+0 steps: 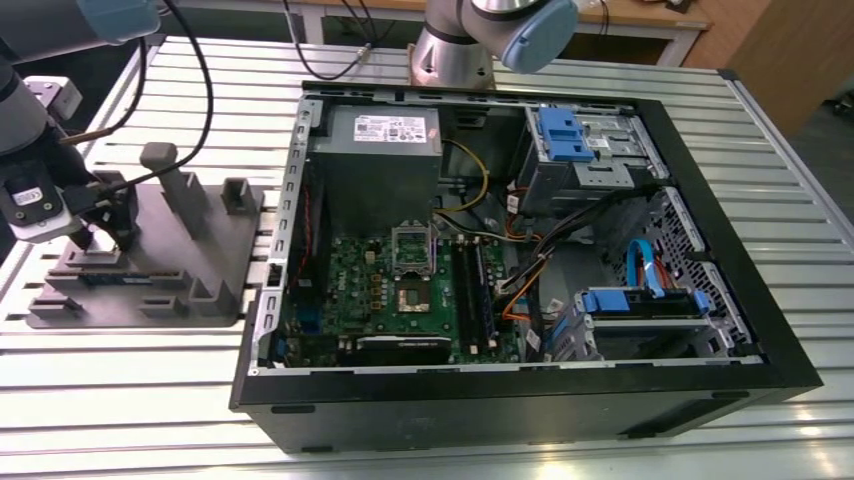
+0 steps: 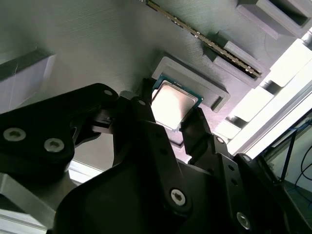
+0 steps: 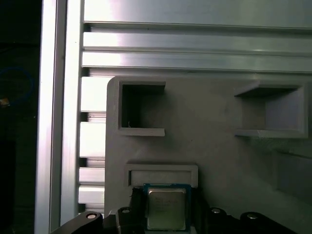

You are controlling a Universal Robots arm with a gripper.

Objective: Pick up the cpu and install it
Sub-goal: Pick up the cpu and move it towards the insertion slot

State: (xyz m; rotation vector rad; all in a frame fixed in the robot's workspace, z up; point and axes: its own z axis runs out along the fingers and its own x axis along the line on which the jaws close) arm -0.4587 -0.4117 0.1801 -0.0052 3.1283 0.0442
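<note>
One gripper [image 2: 170, 108] — astride the cpu [image 3: 166, 208]

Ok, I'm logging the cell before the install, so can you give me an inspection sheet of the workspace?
Surface: slatted aluminium table.
Job's things: cpu sits in a pocket of the grey fixture; open computer case beside it, green board exposed.
Clutter: RAM stick in the grey fixture, near the cpu.
Gripper: gripper low over the fixture, at the cpu.
Cables: black cable hanging from the arm; wire bundles inside the case.
Surroundings: wooden furniture beyond the table.
</note>
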